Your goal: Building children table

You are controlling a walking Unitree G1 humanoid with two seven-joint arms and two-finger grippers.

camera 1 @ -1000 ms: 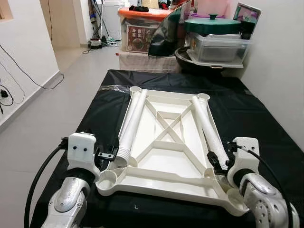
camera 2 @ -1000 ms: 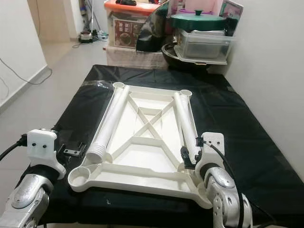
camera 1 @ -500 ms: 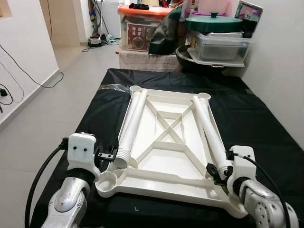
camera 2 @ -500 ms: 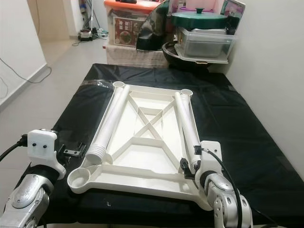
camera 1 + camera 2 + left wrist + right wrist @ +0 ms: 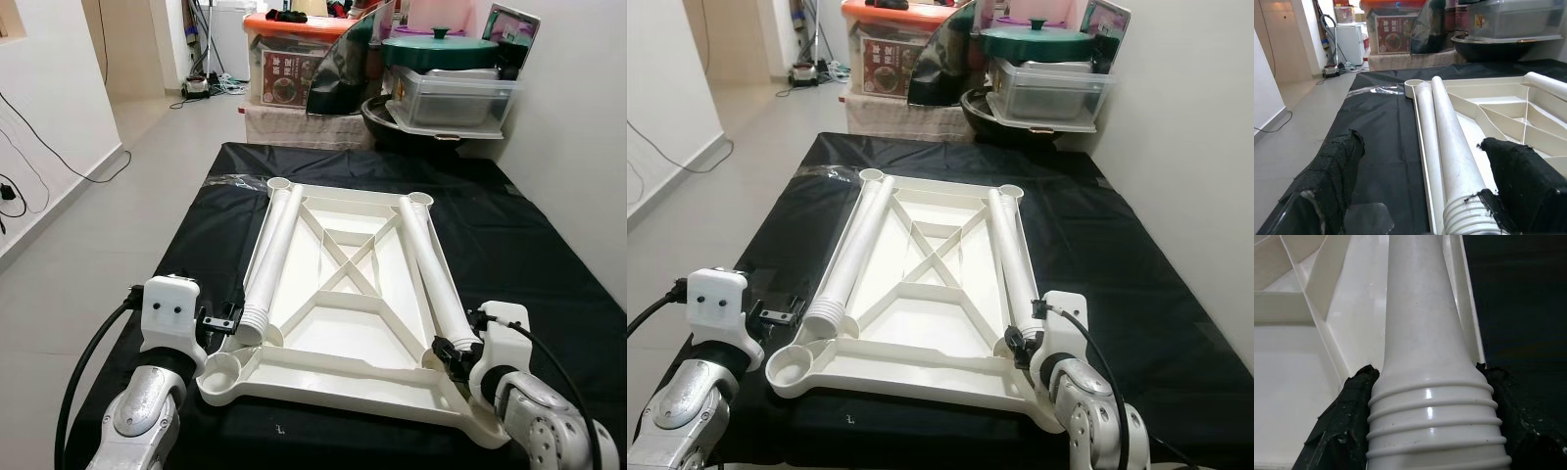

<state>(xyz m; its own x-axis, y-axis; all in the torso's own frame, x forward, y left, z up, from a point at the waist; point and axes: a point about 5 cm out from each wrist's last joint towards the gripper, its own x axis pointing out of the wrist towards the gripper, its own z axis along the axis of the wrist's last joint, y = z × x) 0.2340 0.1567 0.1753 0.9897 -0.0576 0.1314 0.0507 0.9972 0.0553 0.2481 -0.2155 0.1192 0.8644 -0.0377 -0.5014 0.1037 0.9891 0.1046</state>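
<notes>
Right gripper [image 5: 1432, 431], lowered a little toward black-covered table [image 5: 529, 245], now pinches ribbed end of right white plastic leg tube [image 5: 432, 269] lying in upturned white tabletop frame [image 5: 343, 294]—grasp secured; left gripper [image 5: 1420, 186] spread beside left tube [image 5: 271, 259].

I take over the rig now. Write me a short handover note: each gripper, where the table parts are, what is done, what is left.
Right gripper: jaws on both sides of the threaded end of the right leg, touching it.
Left gripper: jaws open above and beside the threaded end of the left leg, not yet closed.
The tabletop lies upside down on the black cloth; four legs lie flat in it.
Done: no leg mounted.
Left: lift each leg and fit it into a corner socket.
</notes>
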